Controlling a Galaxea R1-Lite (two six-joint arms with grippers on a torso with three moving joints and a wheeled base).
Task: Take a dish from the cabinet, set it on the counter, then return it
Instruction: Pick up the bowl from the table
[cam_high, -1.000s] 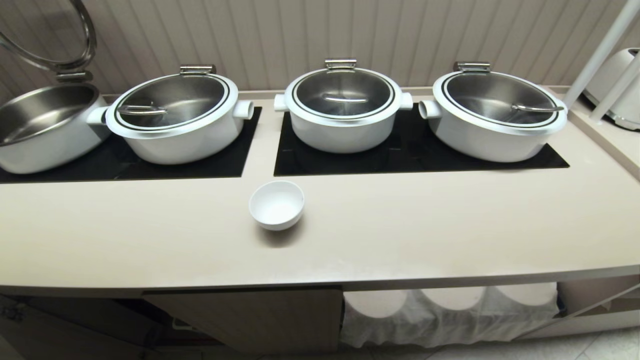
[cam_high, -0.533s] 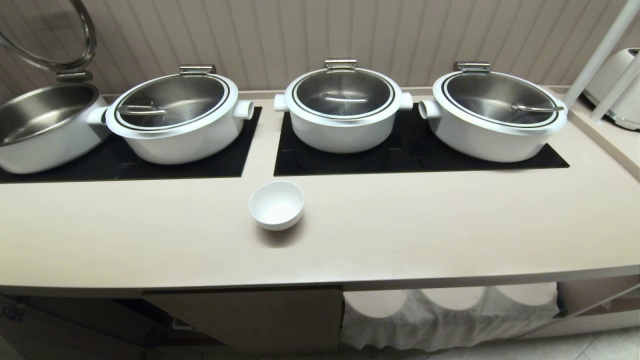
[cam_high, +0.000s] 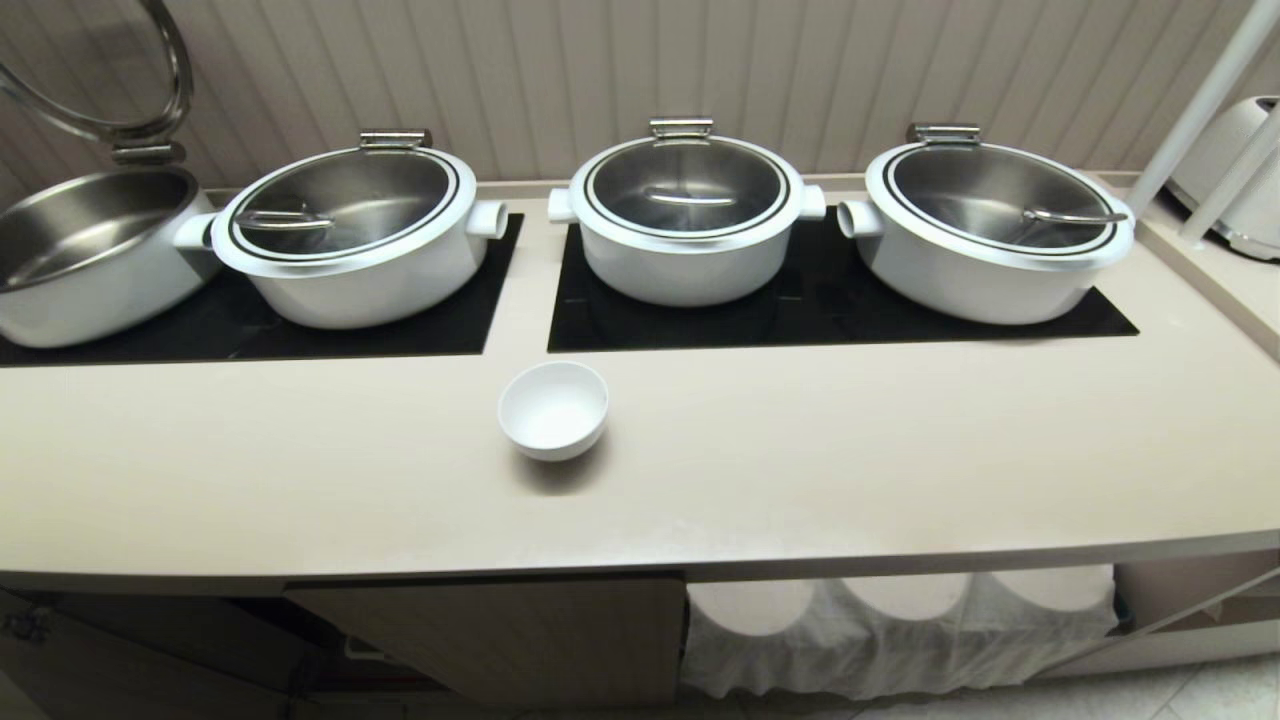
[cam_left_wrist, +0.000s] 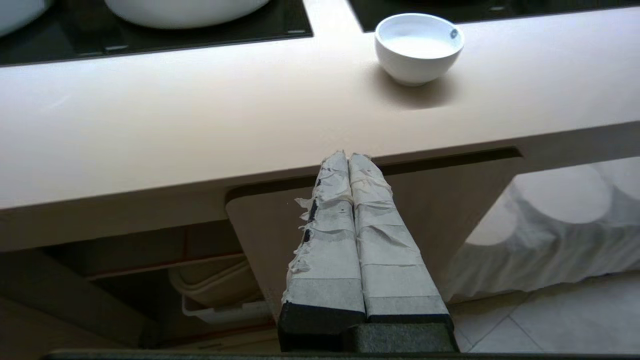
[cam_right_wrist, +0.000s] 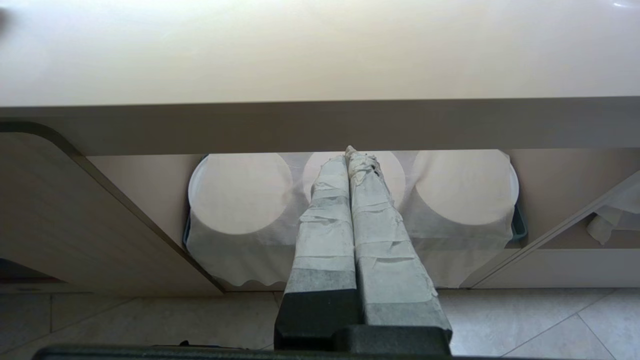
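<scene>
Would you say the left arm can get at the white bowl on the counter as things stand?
Probably yes. The dish stands alone on the counter, nothing beside it. The left gripper, shut and empty, sits below the counter's front edge, so it must rise over that edge and open.

A catering or buffet kitchen is shown; a long cream counter (cam_high: 800, 480) is fitted with two black glass panels (cam_high: 820, 300), on which large white serving pots (cam_high: 685, 225) with steel and glass lids are set in a row; a fluted wall (cam_high: 600, 70) is seen behind; covered stacks of plates (cam_right_wrist: 240, 195) are kept below, over a tiled floor (cam_right_wrist: 540, 320).
</scene>
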